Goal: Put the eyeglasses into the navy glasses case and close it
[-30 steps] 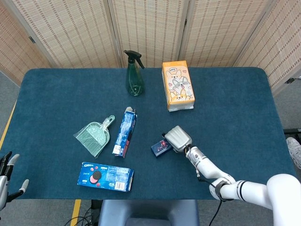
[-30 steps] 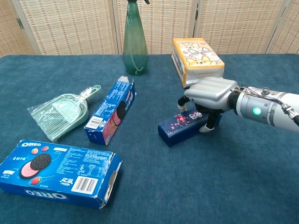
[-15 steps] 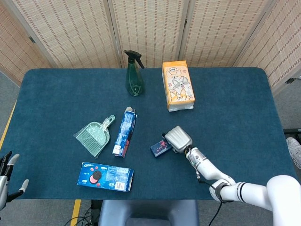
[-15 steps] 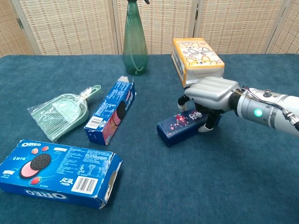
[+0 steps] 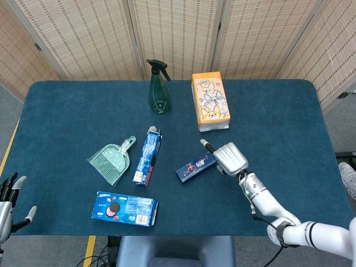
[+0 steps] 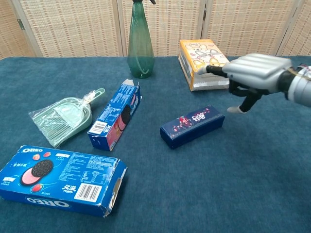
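**Case lies closed, right hand hangs free above it**

The navy glasses case (image 6: 192, 126) lies flat and shut on the blue table (image 6: 252, 194), between the upright cookie box (image 6: 115, 116) and the right hand (image 6: 252, 75). That hand hovers just above and behind the case's far end, fingers apart, holding nothing and apart from the case. No eyeglasses show anywhere in either view, so I cannot tell whether they sit inside.

The risk, as I judge it, is a lid that only looks shut: if the latch has not caught, it may spring up unnoticed. A low pass by the hand could also knock the tissue box (image 6: 203, 63) standing close behind it.

The chest view shows the case's long side and printed top, and the gap under the hand. Only the head view catches the left hand (image 5: 10, 201), spread and empty off the table's near left corner, well apart from everything.
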Controlling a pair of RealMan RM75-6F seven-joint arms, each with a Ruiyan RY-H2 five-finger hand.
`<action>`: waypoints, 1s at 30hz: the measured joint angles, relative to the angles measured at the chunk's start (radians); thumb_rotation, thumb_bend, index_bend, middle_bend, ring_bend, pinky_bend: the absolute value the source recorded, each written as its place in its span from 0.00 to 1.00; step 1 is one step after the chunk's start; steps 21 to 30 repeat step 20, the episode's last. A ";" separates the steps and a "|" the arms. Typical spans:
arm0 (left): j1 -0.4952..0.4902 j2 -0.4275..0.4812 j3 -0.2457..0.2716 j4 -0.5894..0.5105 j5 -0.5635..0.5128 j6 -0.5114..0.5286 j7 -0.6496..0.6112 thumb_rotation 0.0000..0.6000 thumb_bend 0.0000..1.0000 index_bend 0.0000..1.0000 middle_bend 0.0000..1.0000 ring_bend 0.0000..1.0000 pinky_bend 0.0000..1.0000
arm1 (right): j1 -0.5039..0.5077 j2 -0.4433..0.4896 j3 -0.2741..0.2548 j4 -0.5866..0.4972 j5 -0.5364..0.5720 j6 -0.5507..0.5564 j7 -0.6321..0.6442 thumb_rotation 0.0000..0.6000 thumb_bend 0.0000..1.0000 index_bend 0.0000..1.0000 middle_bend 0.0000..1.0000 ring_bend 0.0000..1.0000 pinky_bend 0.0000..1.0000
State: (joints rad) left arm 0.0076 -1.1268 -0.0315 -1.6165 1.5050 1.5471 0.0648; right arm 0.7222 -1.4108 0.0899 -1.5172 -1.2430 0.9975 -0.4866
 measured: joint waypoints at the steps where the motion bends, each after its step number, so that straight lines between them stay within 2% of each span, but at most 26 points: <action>1: -0.003 0.000 -0.001 -0.002 0.000 -0.003 0.003 1.00 0.36 0.10 0.00 0.01 0.14 | -0.014 0.022 -0.004 -0.020 -0.003 0.018 0.000 1.00 0.27 0.18 0.82 0.90 0.92; 4: -0.013 -0.002 -0.005 -0.006 0.000 -0.013 0.013 1.00 0.36 0.10 0.00 0.01 0.14 | -0.068 0.096 -0.018 -0.082 -0.015 0.087 0.003 1.00 0.27 0.24 0.69 0.74 0.82; 7: -0.026 -0.004 -0.010 -0.013 -0.001 -0.026 0.028 1.00 0.36 0.10 0.00 0.01 0.14 | -0.129 0.163 -0.036 -0.129 -0.032 0.161 0.020 1.00 0.27 0.25 0.57 0.59 0.72; 12: -0.047 -0.010 -0.018 -0.028 -0.002 -0.043 0.054 1.00 0.36 0.10 0.00 0.01 0.14 | -0.239 0.246 -0.071 -0.176 -0.078 0.290 0.067 1.00 0.28 0.25 0.44 0.41 0.55; 20: -0.072 -0.021 -0.026 -0.051 -0.006 -0.063 0.093 1.00 0.36 0.10 0.00 0.01 0.14 | -0.416 0.318 -0.129 -0.194 -0.146 0.465 0.161 1.00 0.28 0.25 0.42 0.39 0.53; 30: -0.072 -0.021 -0.026 -0.051 -0.006 -0.063 0.093 1.00 0.36 0.10 0.00 0.01 0.14 | -0.416 0.318 -0.129 -0.194 -0.146 0.465 0.161 1.00 0.28 0.25 0.42 0.39 0.53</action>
